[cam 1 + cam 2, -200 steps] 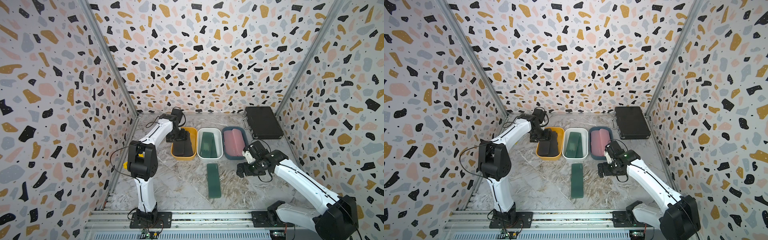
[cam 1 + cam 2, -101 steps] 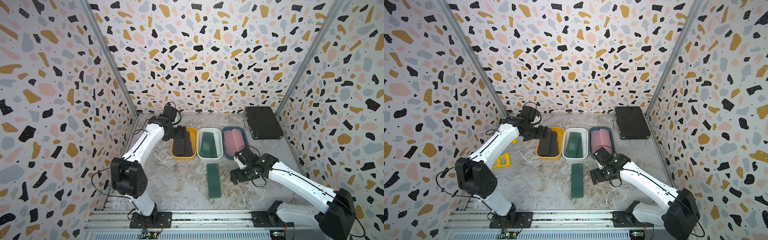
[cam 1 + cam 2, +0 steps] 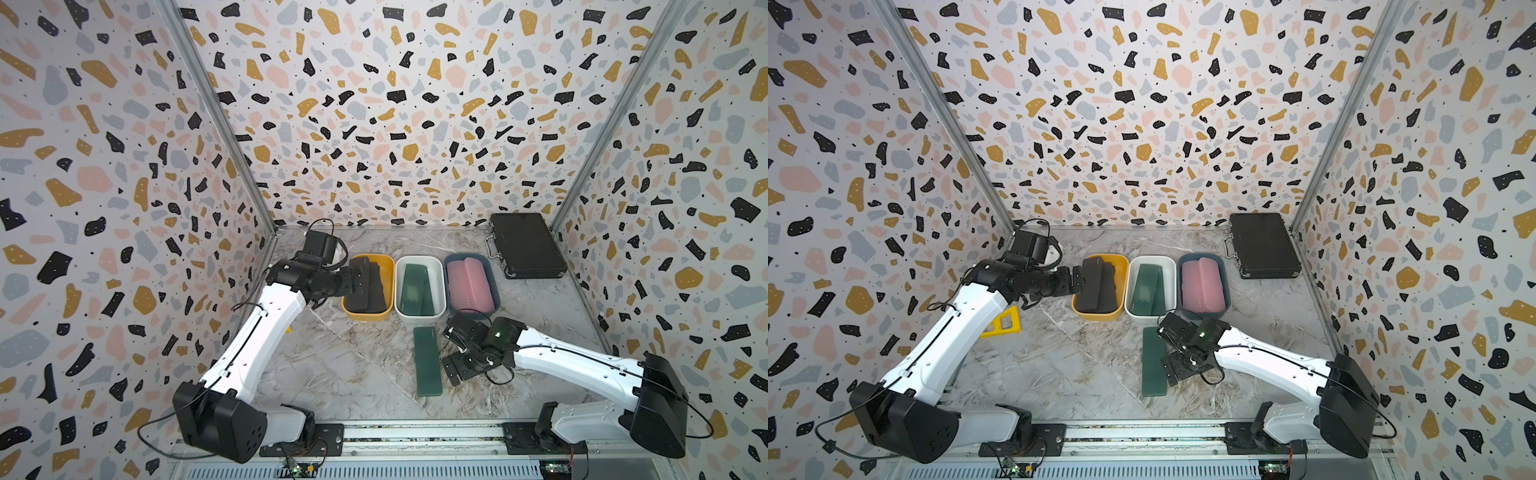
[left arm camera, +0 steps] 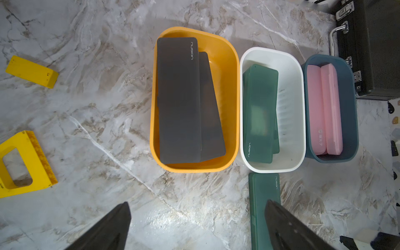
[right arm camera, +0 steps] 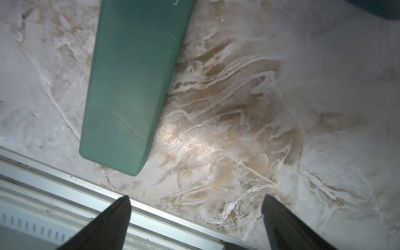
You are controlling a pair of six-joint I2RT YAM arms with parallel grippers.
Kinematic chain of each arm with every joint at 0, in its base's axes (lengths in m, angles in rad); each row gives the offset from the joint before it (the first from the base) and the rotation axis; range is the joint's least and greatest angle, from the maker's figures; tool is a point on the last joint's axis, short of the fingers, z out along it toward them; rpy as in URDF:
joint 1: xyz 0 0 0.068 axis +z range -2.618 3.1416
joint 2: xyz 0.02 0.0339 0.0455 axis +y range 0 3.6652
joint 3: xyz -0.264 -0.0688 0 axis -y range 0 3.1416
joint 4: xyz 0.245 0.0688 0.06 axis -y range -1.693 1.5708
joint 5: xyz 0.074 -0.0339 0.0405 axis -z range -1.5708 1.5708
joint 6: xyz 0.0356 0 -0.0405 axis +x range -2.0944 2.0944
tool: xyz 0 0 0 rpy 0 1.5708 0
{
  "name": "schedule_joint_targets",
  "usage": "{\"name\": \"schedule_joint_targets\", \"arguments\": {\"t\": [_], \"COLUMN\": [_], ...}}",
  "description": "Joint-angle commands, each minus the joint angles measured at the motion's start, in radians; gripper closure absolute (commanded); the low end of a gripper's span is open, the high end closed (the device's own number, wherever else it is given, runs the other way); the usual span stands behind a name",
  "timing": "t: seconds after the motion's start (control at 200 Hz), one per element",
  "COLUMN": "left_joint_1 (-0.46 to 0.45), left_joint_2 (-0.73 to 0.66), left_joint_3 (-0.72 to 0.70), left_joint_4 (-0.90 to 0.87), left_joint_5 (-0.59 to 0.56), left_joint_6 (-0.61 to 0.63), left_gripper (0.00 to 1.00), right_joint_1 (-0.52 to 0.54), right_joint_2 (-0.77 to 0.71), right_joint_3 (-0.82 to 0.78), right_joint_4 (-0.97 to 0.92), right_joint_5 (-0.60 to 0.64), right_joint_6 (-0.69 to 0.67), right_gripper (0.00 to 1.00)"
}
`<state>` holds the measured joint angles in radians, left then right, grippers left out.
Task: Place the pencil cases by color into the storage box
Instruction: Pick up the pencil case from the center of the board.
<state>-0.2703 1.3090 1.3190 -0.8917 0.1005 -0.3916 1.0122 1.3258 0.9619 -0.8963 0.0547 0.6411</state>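
Three bins stand in a row. The yellow bin [image 3: 389,266] holds black pencil cases [image 3: 365,291] [image 4: 179,97], the white bin [image 3: 419,321] green ones [image 4: 259,112], and the blue bin [image 3: 451,266] pink ones [image 4: 324,108]. One more green pencil case [image 3: 428,361] [image 5: 129,86] lies flat on the marble in front of the white bin. My left gripper [image 3: 359,278] [image 4: 197,203] hovers open and empty at the yellow bin's left rim. My right gripper [image 3: 451,353] [image 5: 195,198] is open just right of the loose green case, not touching it.
A black briefcase [image 3: 525,245] lies in the back right corner. Yellow blocks [image 4: 32,71] [image 4: 23,162] sit on the floor left of the bins. An aluminium rail [image 3: 415,434] [image 5: 65,194] runs along the front edge. Patterned walls close in three sides.
My left gripper opened and drew back leftward from the yellow bin, leaving a black case inside. My right gripper travelled left and forward to the loose green case.
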Motion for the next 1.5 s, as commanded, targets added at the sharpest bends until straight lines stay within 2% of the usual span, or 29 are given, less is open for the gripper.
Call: {"name": "schedule_joint_targets", "arguments": {"t": [0.0,0.275,0.666,1.046,1.492], "left_joint_1": [-0.003,-0.004,-0.005,-0.005,-0.004], "left_joint_2": [-0.054,-0.130,-0.198,-0.216,-0.218], "left_joint_3": [-0.037,-0.075,-0.112,-0.117,-0.144], "left_joint_4": [-0.006,-0.062,-0.126,-0.148,-0.136], "left_joint_5": [0.012,-0.005,-0.036,-0.044,-0.035], "left_joint_6": [-0.029,-0.058,-0.093,-0.079,-0.067], "left_gripper": [0.00,0.00,0.00,0.00,0.00], "right_joint_1": [0.056,0.120,0.126,0.126,0.126], "right_joint_2": [0.032,0.144,0.302,0.393,0.419], "right_joint_3": [0.056,0.127,0.190,0.225,0.228], "right_joint_4": [0.029,0.100,0.124,0.197,0.191], "right_joint_5": [0.034,0.089,0.118,0.075,0.131], "right_joint_6": [0.071,0.189,0.298,0.328,0.366], "right_gripper": [0.00,0.00,0.00,0.00,0.00]}}
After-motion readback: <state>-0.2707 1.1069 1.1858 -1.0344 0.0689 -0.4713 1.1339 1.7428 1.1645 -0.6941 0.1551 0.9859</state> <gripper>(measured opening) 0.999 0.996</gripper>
